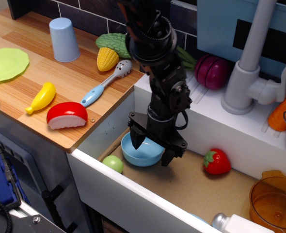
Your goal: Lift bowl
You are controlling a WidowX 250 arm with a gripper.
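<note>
The bowl (136, 154) is small, round, light blue and glossy. It sits on the brown sink floor near the front left corner. My black gripper (151, 149) hangs straight down over it, open. One fingertip (137, 141) dips inside the bowl near its left side. The other fingertip (166, 158) is just outside the right rim. The right part of the bowl is hidden behind the gripper. I cannot tell if the fingers touch the rim.
A green ball (113, 164) lies against the bowl's left front. A toy strawberry (216, 161) lies to the right, an orange see-through pot (274, 200) at far right. The white sink wall (133, 204) runs along the front. A pale blue cup (64, 39) stands on the wooden counter.
</note>
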